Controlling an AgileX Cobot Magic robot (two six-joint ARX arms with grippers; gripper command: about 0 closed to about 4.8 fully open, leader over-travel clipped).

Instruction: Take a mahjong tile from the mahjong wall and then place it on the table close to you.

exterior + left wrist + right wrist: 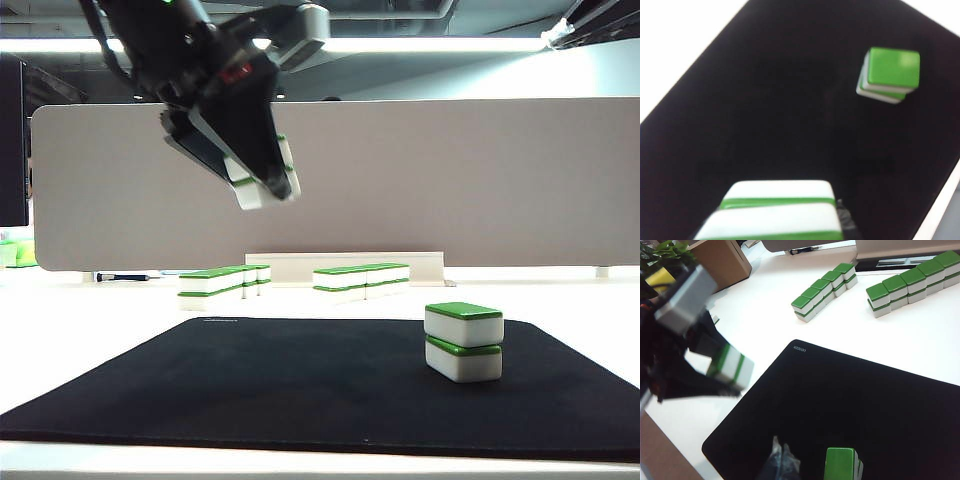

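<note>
Two stacked tiles [775,210] clamped in left claw [262,178] above the mat [300,380], hard and slick so I squeeze the long flat sides; right claw [782,465] raised, can't tell its state.

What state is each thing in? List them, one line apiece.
Left gripper: raised above the black mat, shut on two stacked tiles.
Right gripper: raised; open or shut unclear.
Mahjong wall: standing two high, in separated segments.
Two-tile stack: resting on the mat, upright.
</note>
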